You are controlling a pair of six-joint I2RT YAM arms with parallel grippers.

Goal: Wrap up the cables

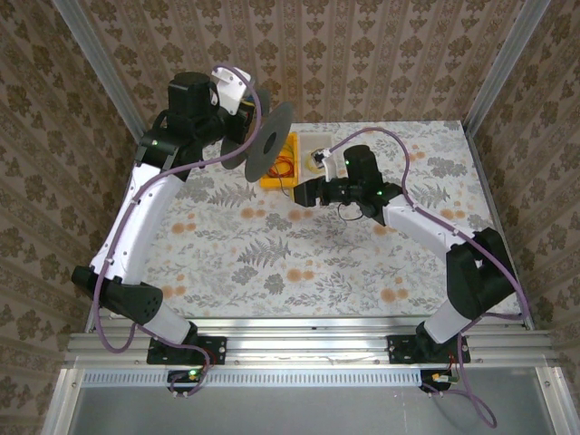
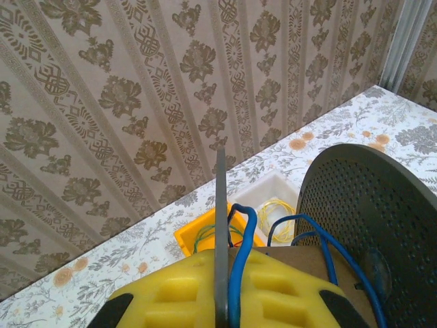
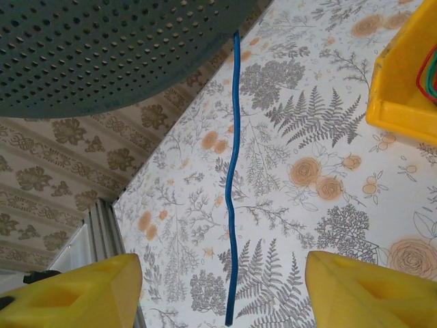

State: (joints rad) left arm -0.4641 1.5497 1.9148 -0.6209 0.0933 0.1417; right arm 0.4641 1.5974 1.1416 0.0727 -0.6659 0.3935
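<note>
Patterned wallpaper, floral table (image 1: pixel 272 263): a spool held up near the far bins.
Your left gripper (image 2: pixel 225 280) is clamped on the black spool (image 2: pixel 369 205). The blue cable (image 3: pixel 233 171) hangs from it between the wide-apart, empty fingers of your right gripper (image 3: pixel 222 266). Other cables (image 2: pixel 276 208) lie coiled in the yellow bin (image 2: pixel 186 238) and the white bin (image 2: pixel 270 184).

1. The upper end of the blue cable (image 3: pixel 232 184) is hidden behind the spool (image 3: pixel 116 48), whose flange is cut off by the top and left edges.
2. The yellow bin (image 3: pixel 399 89) is cut off by the right edge.
3. The fingers (image 3: pixel 75 294) of the right gripper (image 3: pixel 223 273) are cut off by the bottom edge.
4. In the left wrist view, the white bin (image 2: pixel 273 184) is partly hidden behind the spool.
5. In the top view, the coils (image 1: pixel 284 166) in the yellow bin are too small to be told apart.
</note>
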